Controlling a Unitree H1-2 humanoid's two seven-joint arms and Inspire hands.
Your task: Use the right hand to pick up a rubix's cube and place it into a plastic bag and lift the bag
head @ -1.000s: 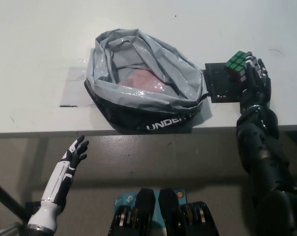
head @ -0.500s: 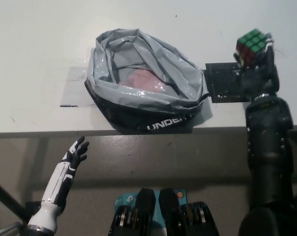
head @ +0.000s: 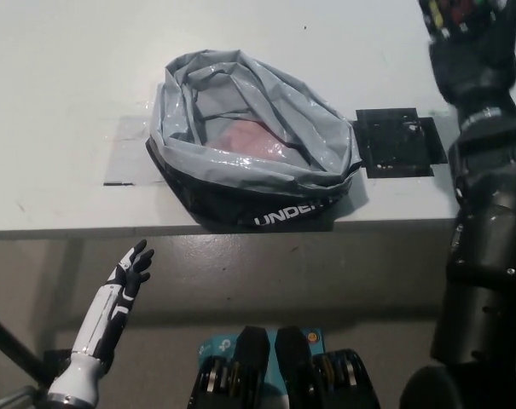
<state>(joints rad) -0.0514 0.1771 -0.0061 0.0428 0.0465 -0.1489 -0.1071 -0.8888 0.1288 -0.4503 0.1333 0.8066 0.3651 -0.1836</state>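
- A white table fills the far half of the view; its near edge runs straight across the middle of the picture.
- A grey plastic bag lies on the table near that edge, a little left of centre. Its mouth gapes wide, the rim is rolled back, and white lettering shows on its dark near side.
- Something pinkish shows through the film inside the bag; what it is cannot be made out.
- A flat black plate lies on the table just right of the bag, with nothing on it.
- The black right hand is raised at the far right corner, partly cut off by the top edge.
- That hand is clamped around the cube, of which only a few coloured squares show at the top edge. The cube is off the table, right of the bag and beyond the plate.
- The white left hand rests at the near left, below the table edge, its fingers spread and holding nothing.
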